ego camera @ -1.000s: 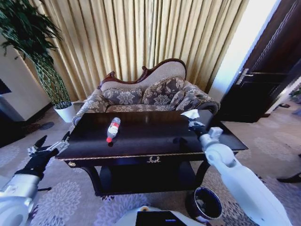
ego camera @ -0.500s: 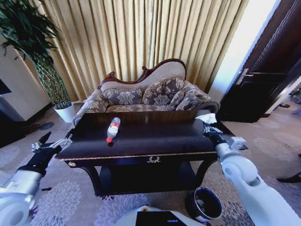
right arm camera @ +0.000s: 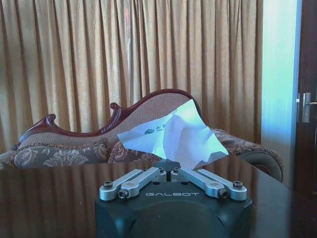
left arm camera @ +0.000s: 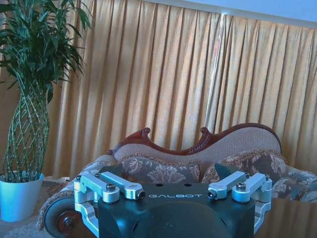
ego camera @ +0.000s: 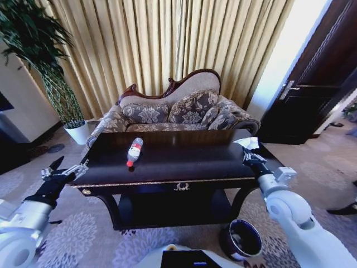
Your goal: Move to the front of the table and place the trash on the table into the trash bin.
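Observation:
The dark glossy table [ego camera: 184,167] stands in front of me in the head view. A clear plastic bottle with a red label [ego camera: 134,151] lies on its left half. Over the table's right end, my right gripper [ego camera: 250,152] is shut on a white paper wad [ego camera: 246,143]. In the right wrist view the wad [right arm camera: 173,136] sticks up from the closed fingertips of that gripper [right arm camera: 167,171]. The round dark trash bin [ego camera: 242,239] stands on the carpet below the table's right front corner. Off the table's left edge my left gripper [ego camera: 62,171] hangs open and empty, as the left wrist view also shows [left arm camera: 176,194].
A patterned sofa [ego camera: 173,114] sits close behind the table, with gold curtains [ego camera: 167,44] beyond it. A tall plant in a white pot [ego camera: 77,133] stands at the back left. A dark door [ego camera: 318,84] is at the right. Patterned carpet lies around the table.
My right gripper has carried the paper wad rightward from over the table top to its right end. The left arm has shifted slightly.

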Motion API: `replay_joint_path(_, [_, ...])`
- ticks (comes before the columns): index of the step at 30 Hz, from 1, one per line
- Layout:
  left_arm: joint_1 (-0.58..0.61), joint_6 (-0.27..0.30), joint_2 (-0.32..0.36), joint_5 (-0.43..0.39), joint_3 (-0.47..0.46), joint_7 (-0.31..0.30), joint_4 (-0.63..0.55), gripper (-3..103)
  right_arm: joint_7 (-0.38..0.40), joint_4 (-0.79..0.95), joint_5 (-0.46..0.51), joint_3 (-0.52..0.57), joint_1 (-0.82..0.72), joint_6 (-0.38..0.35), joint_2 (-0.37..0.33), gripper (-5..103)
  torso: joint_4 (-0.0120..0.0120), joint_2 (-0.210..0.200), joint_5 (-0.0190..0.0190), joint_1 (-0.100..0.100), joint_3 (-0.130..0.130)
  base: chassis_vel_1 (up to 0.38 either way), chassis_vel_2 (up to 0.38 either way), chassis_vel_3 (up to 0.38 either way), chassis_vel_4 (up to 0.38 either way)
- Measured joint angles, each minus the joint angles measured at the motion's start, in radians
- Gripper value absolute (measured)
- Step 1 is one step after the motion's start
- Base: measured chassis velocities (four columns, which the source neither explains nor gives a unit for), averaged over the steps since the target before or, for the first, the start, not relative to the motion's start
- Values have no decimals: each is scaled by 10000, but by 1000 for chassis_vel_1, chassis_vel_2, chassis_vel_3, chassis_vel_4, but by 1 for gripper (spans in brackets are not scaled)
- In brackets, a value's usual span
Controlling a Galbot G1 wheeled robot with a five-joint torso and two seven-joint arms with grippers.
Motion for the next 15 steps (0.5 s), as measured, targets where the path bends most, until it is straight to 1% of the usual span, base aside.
replay_joint_path(10, [26,-9,-57,16,-33,20,0,100,-6,15,-17,-45,-14,45,45,0,0,1,0,-2,-1,166,-168,-162,155])
replay_joint_path(15, [29,-14,-109,25,-24,25,0,100,-117,-115,-274,-184,-128,203,148,0,1,2,-1,-3,-2,127,-116,-129,127])
